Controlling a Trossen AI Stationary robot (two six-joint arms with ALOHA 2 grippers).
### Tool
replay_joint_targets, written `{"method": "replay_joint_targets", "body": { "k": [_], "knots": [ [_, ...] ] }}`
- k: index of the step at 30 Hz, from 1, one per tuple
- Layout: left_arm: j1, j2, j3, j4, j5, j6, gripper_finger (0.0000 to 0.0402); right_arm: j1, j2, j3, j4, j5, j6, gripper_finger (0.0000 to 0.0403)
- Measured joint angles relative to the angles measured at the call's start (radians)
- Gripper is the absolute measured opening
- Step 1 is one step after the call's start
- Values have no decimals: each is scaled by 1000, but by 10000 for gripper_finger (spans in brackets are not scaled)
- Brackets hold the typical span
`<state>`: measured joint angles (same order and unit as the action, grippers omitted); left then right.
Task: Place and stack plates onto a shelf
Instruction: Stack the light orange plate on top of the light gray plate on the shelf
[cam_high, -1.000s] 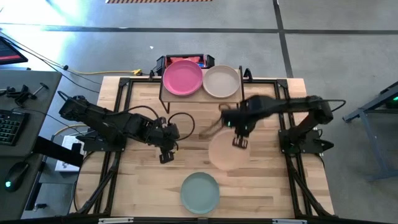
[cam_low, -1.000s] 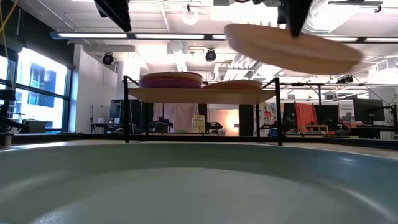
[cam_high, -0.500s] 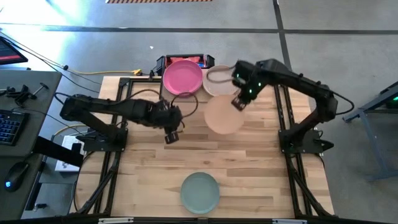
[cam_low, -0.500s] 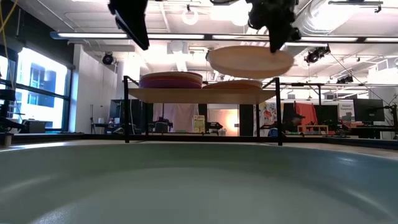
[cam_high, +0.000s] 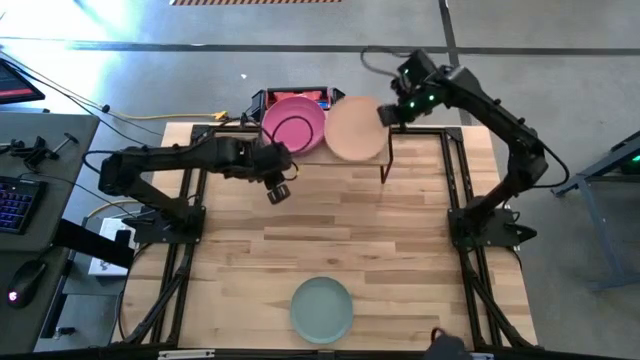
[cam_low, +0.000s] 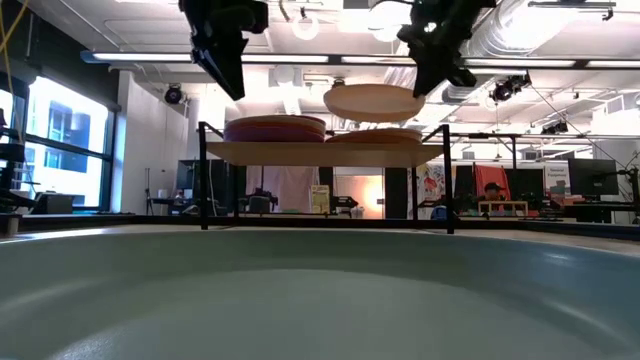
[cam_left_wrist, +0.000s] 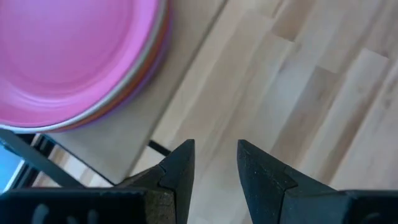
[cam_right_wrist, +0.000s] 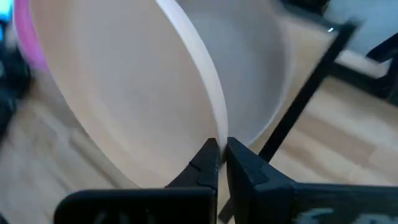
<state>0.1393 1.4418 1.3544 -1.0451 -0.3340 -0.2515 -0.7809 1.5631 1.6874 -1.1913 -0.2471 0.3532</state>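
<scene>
Right gripper (cam_right_wrist: 222, 148) clamps one round matte peach plate (cam_high: 355, 128) by its right edge above the wooden shelf (cam_low: 320, 152); left gripper (cam_left_wrist: 214, 162) stands apart

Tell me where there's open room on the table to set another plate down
The wooden tabletop is bare between the shelf and the teal plate near the front edge. The shelf is crowded: the pink stack fills its left half, and the right gripper holds a peach plate above the right stack.
</scene>
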Motion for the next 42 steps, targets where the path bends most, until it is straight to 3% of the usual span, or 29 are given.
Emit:
{"method": "replay_joint_targets", "body": {
  "k": [6,14,27,42],
  "knots": [
    [51,0,0,0,0,20,110,-92,0,0,114,-17,69,0],
    [82,0,0,1,1,21,110,-141,4,0,110,-51,174,0],
    [83,0,0,1,63,19,110,-91,28,0,16,-45,321,0],
    [83,0,0,-3,116,17,110,-56,101,0,-48,-57,339,0]
  ]
}}
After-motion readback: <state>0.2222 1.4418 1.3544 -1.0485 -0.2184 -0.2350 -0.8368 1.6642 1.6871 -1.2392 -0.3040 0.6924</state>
